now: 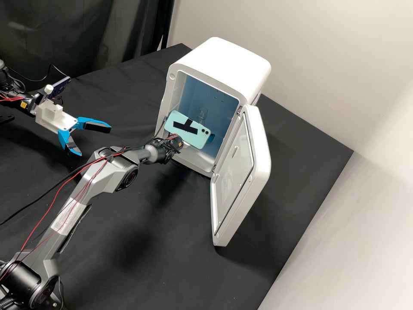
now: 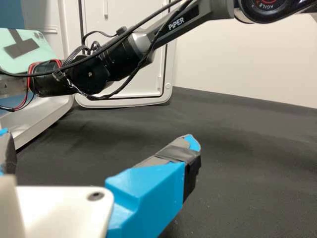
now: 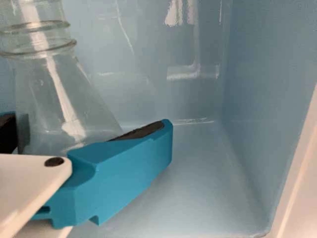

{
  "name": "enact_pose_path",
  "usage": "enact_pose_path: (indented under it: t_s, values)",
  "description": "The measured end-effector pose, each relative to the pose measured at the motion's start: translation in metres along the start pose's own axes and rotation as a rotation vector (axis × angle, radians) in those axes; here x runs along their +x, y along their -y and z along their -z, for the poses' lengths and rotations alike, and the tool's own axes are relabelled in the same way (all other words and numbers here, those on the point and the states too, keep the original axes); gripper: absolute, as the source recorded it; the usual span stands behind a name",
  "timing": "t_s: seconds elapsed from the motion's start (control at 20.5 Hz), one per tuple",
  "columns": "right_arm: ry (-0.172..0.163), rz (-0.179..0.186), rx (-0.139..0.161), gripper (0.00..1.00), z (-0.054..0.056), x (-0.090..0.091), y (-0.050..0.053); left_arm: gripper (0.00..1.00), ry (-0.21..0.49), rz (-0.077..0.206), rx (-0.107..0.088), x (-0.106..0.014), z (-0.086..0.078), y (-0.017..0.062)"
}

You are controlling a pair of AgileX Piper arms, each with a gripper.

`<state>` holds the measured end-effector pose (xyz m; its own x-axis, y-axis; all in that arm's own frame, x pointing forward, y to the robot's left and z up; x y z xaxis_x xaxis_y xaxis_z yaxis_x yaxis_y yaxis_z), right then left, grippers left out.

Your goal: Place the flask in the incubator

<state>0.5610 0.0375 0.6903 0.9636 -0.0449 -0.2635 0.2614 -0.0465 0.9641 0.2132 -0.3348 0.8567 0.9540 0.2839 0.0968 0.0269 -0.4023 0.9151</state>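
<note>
The clear glass conical flask [image 3: 59, 94] stands upright inside the blue-lined chamber of the white incubator [image 1: 223, 64], faintly visible in the high view too [image 1: 202, 114]. My right gripper [image 3: 79, 131] is inside the chamber, its blue fingers [image 3: 124, 158] on either side of the flask's lower body and wide open. The right arm [image 1: 112, 168] reaches in through the doorway. My left gripper [image 1: 94, 140] hovers open and holding nothing over the bench, left of the incubator.
The incubator door [image 1: 241, 172] hangs wide open to the right of the doorway, its lower corner close to the bench. A mint-green phone-like camera [image 1: 187, 128] on the right wrist sits in the doorway. Black bench [image 1: 150, 241] spreads in front; cables trail from the arms.
</note>
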Motion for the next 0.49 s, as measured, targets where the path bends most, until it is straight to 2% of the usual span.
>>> enact_pose_path:
  t_s: [0.1, 0.2, 0.49]
  values:
    - [0.001, -0.002, 0.003, 1.00, -0.0008, 0.0000, -0.0009, 1.00, 0.000, 0.000, 0.000, 0.0000, 0.0000, 0.0000]
    - [0.026, 0.012, 0.027, 1.00, -0.0053, 0.0000, -0.0021, 1.00, 0.000, 0.000, 0.000, 0.0000, 0.0000, 0.0000]
    - [0.028, 0.012, 0.031, 1.00, -0.0061, -0.0001, -0.0024, 1.00, 0.000, 0.000, 0.000, 0.0000, 0.0000, 0.0000]
